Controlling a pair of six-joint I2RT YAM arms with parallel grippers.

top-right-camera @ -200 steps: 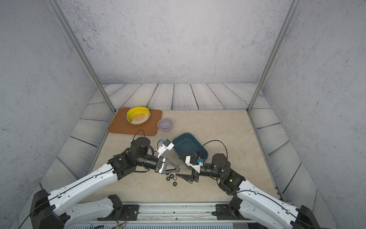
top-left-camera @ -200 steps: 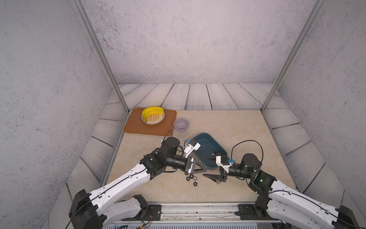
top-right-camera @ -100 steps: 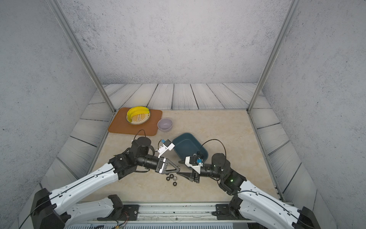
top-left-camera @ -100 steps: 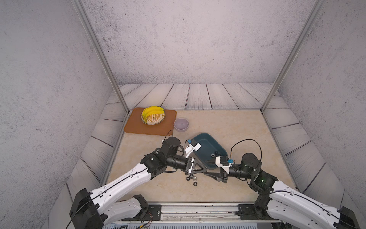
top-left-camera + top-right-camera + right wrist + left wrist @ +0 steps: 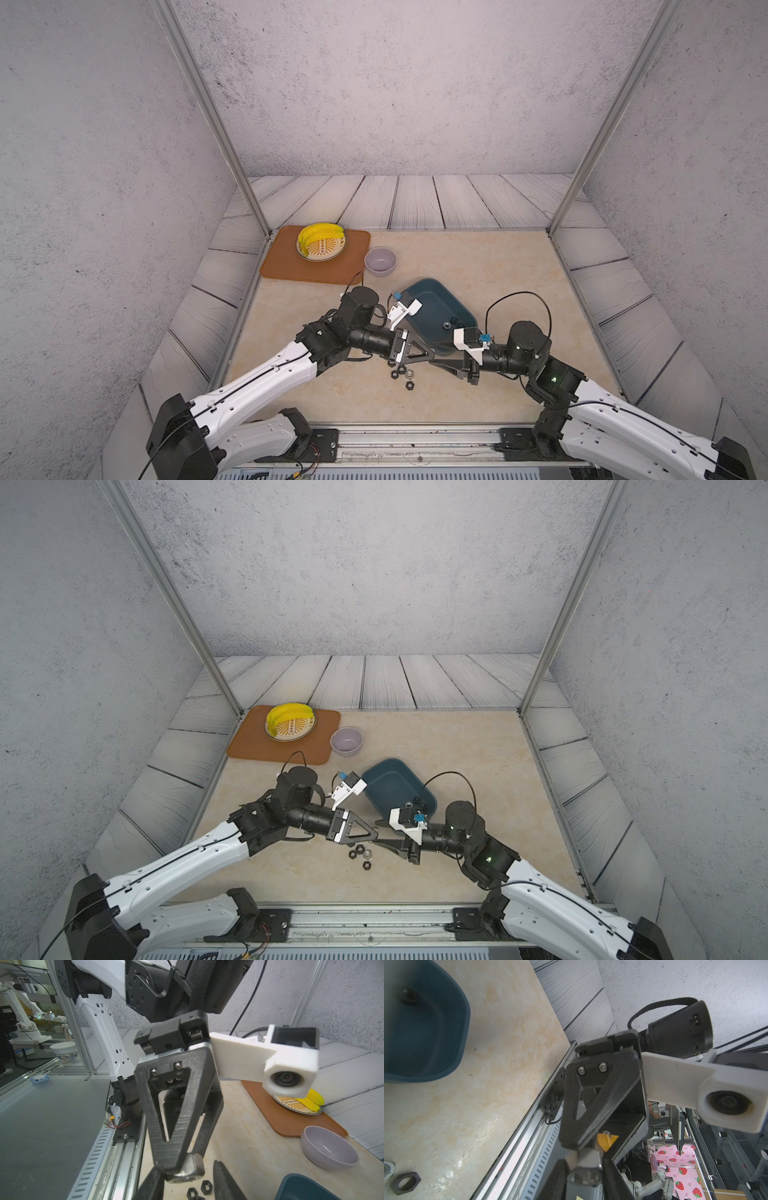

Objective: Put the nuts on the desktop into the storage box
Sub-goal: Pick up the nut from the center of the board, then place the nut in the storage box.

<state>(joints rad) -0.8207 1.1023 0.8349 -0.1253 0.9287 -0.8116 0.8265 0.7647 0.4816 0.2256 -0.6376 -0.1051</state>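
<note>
The left arm [image 5: 257,382] has its elbow folded out toward the near left corner, and its white forearm runs in toward the middle. Its black wrist [image 5: 370,338] stretches nearly level. The left end effector [image 5: 428,355] is turned on its side, with its two triangular fingers pinched onto a silver nut [image 5: 185,1171] at their tips. The right arm [image 5: 623,419] mirrors this from the near right corner. The right end effector [image 5: 434,362] meets the left one tip to tip. Its fingers [image 5: 225,1180] stand parted on either side of the nut, and a gap shows beside one of them.
</note>
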